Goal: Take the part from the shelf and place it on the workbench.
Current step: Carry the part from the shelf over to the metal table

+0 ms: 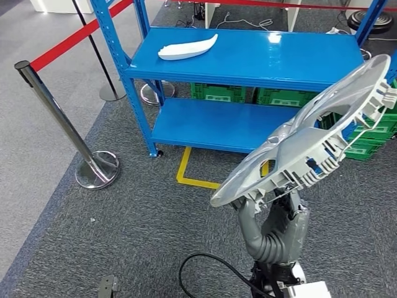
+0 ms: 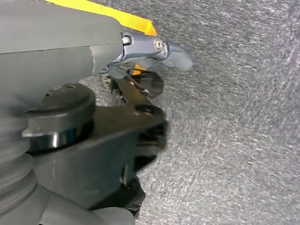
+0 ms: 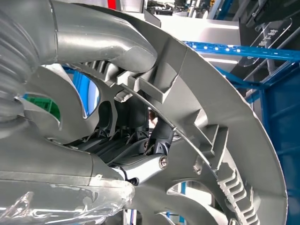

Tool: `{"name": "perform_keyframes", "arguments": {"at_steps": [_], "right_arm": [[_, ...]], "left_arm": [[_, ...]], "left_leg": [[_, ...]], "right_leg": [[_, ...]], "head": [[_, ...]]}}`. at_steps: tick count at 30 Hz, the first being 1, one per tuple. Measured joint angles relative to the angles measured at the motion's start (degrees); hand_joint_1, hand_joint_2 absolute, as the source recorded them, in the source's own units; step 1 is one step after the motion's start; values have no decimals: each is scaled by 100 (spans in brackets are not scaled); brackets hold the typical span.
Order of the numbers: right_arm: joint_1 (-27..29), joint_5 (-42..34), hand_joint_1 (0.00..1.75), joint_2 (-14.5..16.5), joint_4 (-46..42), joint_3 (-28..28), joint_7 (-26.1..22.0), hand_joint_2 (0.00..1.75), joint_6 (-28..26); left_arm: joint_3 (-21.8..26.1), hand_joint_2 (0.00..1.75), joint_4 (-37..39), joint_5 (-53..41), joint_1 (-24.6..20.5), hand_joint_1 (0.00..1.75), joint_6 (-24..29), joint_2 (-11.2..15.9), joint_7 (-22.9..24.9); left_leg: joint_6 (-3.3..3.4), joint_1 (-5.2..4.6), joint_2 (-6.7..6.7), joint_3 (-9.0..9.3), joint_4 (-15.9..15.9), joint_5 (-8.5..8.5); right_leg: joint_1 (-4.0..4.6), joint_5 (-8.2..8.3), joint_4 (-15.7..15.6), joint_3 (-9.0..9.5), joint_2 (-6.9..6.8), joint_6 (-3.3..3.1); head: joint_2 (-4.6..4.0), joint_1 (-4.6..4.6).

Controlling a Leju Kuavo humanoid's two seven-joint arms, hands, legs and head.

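Observation:
My right hand grips a large silver-grey plastic part, round with cut-outs and ribbed clips, by its lower rim. It holds the part up, tilted, in front of the blue shelf. In the right wrist view the grey thumb lies over the part's rim, with the dark fingers behind it. A white curved part lies on the shelf's top board at the left. My left hand hangs over grey carpet with nothing in it, its thumb stretched out.
Green crates stand behind the shelf's lower board. A chrome stanchion with a red belt stands to the left. Yellow tape marks the carpet before the shelf. A black cable loops on the floor near my right arm.

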Motion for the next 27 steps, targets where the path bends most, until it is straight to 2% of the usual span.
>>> {"name": "perform_keyframes", "arguments": {"at_steps": [1, 2, 4, 6, 7, 10, 11, 12, 14, 15, 16, 17, 18, 19, 21, 22, 23, 25, 27], "right_arm": [[8, 12, 175, 1, 1, -9, -18, 175, -13], [20, 38, 175, 2, 1, -16, -42, 175, -37], [49, 139, 175, 11, -1, -21, -112, 175, -119], [73, 260, 175, 29, -10, -25, -175, 175, -231], [84, 312, 175, 38, -15, -27, -194, 175, -292], [145, 407, 175, 64, -46, -33, -214, 175, -506], [172, 406, 175, 74, -67, -37, -218, 175, -580], [198, 392, 175, 84, -91, -41, -226, 175, -654], [247, 353, 175, 108, -130, -57, -244, 175, -800], [271, 330, 175, 119, -146, -73, -251, 175, -866], [296, 305, 175, 129, -164, -94, -254, 175, -930], [318, 280, 175, 141, -186, -117, -255, 175, -985], [335, 260, 175, 155, -210, -136, -256, 175, -1032], [348, 244, 175, 172, -238, -150, -257, 175, -1072], [361, 233, 175, 208, -286, -166, -259, 175, -1123], [368, 233, 175, 225, -307, -176, -263, 175, -1156], [378, 243, 175, 239, -323, -187, -271, 175, -1208], [414, 309, 175, 264, -364, -209, -290, 175, -1347], [445, 413, 175, 288, -406, -231, -299, 175, -1436]], "left_arm": [[1, 175, 0, -1, 1, 0, -2, 0, 3], [2, 175, 0, -5, 2, 0, -3, 0, 7], [3, 175, 0, -21, -1, 0, -1, -1, 14], [4, 175, 0, -41, -8, 0, 5, -6, 19], [4, 175, 0, -51, -10, 0, 8, -9, 20], [5, 175, 0, -94, 2, 0, 24, -15, 28], [4, 175, 0, -134, 2, 0, 43, -16, 36], [-2, 175, 0, -194, -2, 0, 69, -17, 47], [-25, 175, 0, -328, -3, 0, 140, -17, 82], [-43, 175, 0, -393, 0, 0, 194, -17, 103], [-65, 175, 0, -449, 3, 0, 262, -17, 124], [-90, 175, 0, -504, 5, 0, 346, -19, 142], [-117, 175, 0, -555, 5, 0, 430, -21, 158], [-142, 175, 0, -591, 5, 0, 496, -25, 171], [-181, 175, 0, -640, 4, 0, 613, -27, 189], [-200, 175, 0, -670, 5, 0, 733, -27, 194], [-221, 175, 0, -714, 6, 0, 926, -27, 198], [-273, 175, 0, -833, 3, 0, 1414, -32, 216], [-330, 175, 0, -927, -10, 0, 1735, -34, 243]], "left_leg": [[5, 0, 0, -41, 130, -7], [18, 0, 0, 28, 40, 93], [63, -1, -1, 435, -661, 461], [105, -11, -2, 793, -1339, 663], [122, -19, -4, 858, -1492, 682], [201, -25, -2, 827, -1547, 719], [237, -17, 1, 820, -1558, 743], [268, -6, 7, 810, -1570, 766], [306, -5, 35, 779, -1565, 791], [315, -7, 57, 764, -1562, 799], [319, -9, 85, 753, -1557, 805], [320, -10, 116, 749, -1552, 807], [316, -10, 152, 751, -1548, 807], [305, -14, 190, 757, -1539, 803], [259, -51, 261, 754, -1509, 792], [232, -70, 299, 747, -1494, 791], [207, -83, 346, 738, -1486, 794], [152, -76, 420, 729, -1471, 775], [81, -58, 295, 633, -1241, 569]], "right_leg": [[2, 18, 1, -25, 1, 5], [3, 35, 1, -41, 2, 14], [5, 60, 1, -53, 5, 42], [26, 87, 13, -80, 5, 86], [32, 106, 15, -99, 4, 116], [21, 125, 23, -150, 1, 215], [16, 40, 123, -198, -2, 243], [14, -117, 351, -296, -5, 268], [11, -539, 1112, -602, -10, 306], [11, -688, 1468, -738, -10, 318], [11, -732, 1650, -790, -11, 323], [12, -665, 1593, -726, -20, 322], [11, -512, 1311, -552, -53, 316], [13, -332, 885, -308, -145, 309], [36, -127, 200, 53, -363, 260], [47, -102, 58, 113, -417, 222], [59, -103, 43, 98, -391, 178], [45, -60, 48, 49, -249, 94], [16, -16, 36, 13, -132, 25]], "head": [[0, -1], [0, 0], [0, 0], [0, 5], [0, 7], [0, 11], [0, 23], [0, 34], [0, 57], [0, 59], [0, 60], [0, 61], [0, 60], [0, 61], [0, 63], [0, 61], [0, 60], [0, 55], [0, 42]]}}
